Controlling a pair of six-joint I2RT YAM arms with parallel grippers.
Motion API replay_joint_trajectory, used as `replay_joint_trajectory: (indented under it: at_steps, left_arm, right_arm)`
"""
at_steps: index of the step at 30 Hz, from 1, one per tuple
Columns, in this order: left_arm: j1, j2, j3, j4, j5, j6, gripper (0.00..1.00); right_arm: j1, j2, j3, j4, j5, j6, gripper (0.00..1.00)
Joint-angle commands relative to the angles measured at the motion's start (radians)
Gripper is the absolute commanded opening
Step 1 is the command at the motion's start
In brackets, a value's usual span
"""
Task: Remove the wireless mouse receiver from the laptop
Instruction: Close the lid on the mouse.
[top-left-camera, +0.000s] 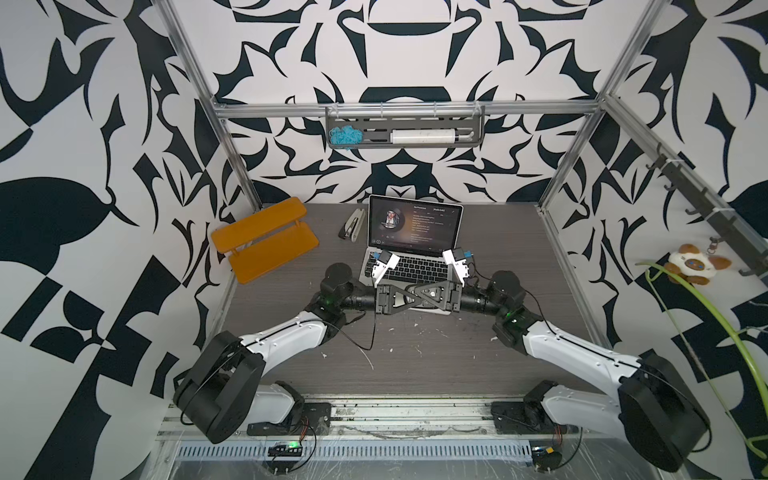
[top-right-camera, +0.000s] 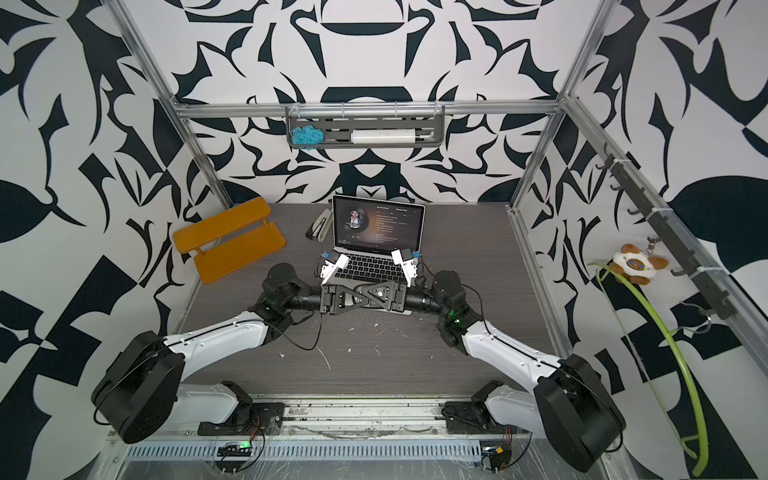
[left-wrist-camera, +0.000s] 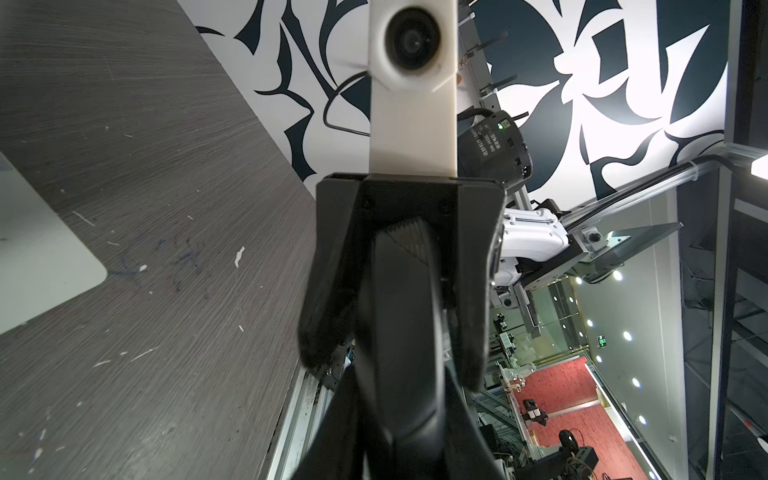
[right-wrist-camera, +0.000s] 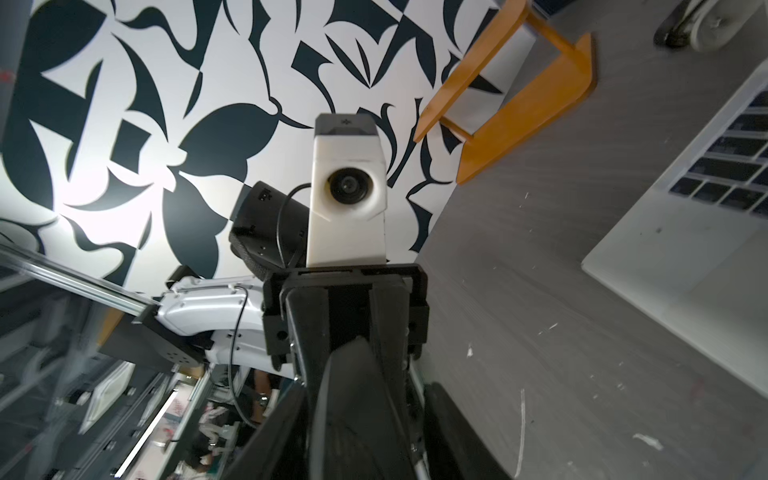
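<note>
The silver laptop (top-left-camera: 415, 224) (top-right-camera: 378, 224) stands open at the back middle of the table, its screen lit. My two arms meet nose to nose above its trackpad. A black oval mouse (left-wrist-camera: 399, 307) (right-wrist-camera: 357, 399) lies between both sets of jaws. My left gripper (top-left-camera: 416, 300) (left-wrist-camera: 399, 399) is shut on the mouse. My right gripper (top-left-camera: 419, 291) (right-wrist-camera: 361, 419) is open, its fingers (left-wrist-camera: 328, 291) spread to either side of the mouse with gaps. The laptop's pale corner (left-wrist-camera: 41, 257) (right-wrist-camera: 685, 249) shows in both wrist views. The wireless mouse receiver is hidden.
An orange two-tier shelf (top-left-camera: 266, 241) lies at the back left. A stapler (top-left-camera: 353, 224) sits beside the laptop's left edge. A grey wall rack (top-left-camera: 405, 143) holds blue yarn and a white tube. A plush toy (top-left-camera: 694, 266) and green hose hang on the right.
</note>
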Motion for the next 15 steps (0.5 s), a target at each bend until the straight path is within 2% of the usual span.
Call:
replay_joint_trajectory:
  at_steps: [1,10,15]
  left_arm:
    - [-0.003,0.013,-0.003,0.060,0.018,0.004,0.00]
    - [0.036,0.015,-0.023,0.033,0.015,-0.033,0.00]
    - [0.063,0.000,-0.029,-0.008,0.036,-0.042,0.00]
  right_arm:
    - [0.008,-0.022,0.020,0.023,0.013,0.005,0.66]
    - [-0.005,-0.074,0.013,-0.063,0.059,-0.019,0.98]
    - [-0.103,-0.166,-0.033,-0.128,0.028,-0.026,0.98]
